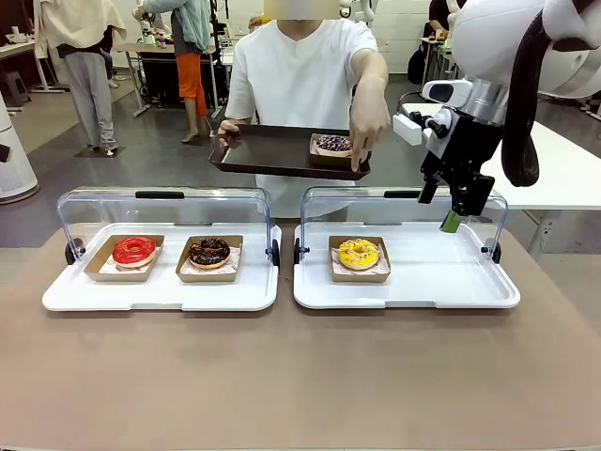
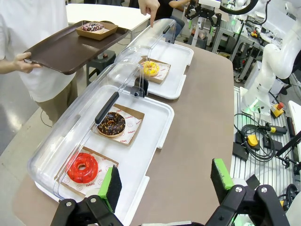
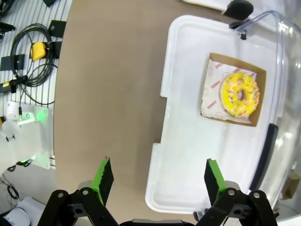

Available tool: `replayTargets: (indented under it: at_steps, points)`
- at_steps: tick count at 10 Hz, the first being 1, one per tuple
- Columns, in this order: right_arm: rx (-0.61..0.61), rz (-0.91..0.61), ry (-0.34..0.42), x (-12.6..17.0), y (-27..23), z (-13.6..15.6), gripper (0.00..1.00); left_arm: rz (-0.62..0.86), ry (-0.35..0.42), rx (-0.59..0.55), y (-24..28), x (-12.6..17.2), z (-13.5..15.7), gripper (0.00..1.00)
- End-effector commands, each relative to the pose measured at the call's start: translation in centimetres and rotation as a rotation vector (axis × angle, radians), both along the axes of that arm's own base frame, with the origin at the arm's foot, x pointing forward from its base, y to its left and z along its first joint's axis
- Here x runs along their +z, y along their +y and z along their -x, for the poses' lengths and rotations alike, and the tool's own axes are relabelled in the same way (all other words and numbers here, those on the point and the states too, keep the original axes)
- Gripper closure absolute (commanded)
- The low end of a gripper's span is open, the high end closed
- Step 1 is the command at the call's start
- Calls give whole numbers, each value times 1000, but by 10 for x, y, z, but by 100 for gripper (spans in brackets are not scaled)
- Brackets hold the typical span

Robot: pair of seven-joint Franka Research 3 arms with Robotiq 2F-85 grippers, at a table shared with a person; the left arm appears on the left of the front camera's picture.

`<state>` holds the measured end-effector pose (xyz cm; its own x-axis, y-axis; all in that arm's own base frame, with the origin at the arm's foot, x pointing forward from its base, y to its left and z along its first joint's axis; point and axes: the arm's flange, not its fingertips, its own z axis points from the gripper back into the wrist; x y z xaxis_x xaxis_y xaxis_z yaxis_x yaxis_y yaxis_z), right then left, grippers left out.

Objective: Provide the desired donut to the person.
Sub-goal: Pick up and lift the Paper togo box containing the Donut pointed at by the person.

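Observation:
The person in a white shirt holds a dark brown tray carrying a sprinkled chocolate donut in a card tray. Their other hand reaches over the tray's edge, a finger pointing down toward the right case. A yellow sprinkled donut lies in the right white case. A red donut and a chocolate donut lie in the left case. My right gripper hangs open above the right case's far right side, empty. My left gripper is open and empty beside the left case.
Both clear lids stand raised at the cases' far side. Bare brown tabletop stretches in front of the cases. A white table stands at the right. Other people stand far back. Cables lie on the ribbed metal platform beside the table.

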<state>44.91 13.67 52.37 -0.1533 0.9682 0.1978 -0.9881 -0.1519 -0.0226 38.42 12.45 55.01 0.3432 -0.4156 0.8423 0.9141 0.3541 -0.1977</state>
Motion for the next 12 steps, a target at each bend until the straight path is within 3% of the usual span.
replayTargets:
  at_steps: [1,5,7,10,12]
  points:
    - [-6,9,-25,-1,1,1,0,14,-8,-1,0,1,0,0]
    - [4,-2,-8,1,2,0,0,14,-8,-1,0,1,0,0]
    - [-102,133,58,-16,48,0,0,14,-8,-1,0,1,0,0]
    - [-298,170,99,-46,95,-9,0,14,-8,-1,0,1,0,0]
    - [-169,169,52,-67,106,-16,0,14,-8,-1,0,1,0,0]
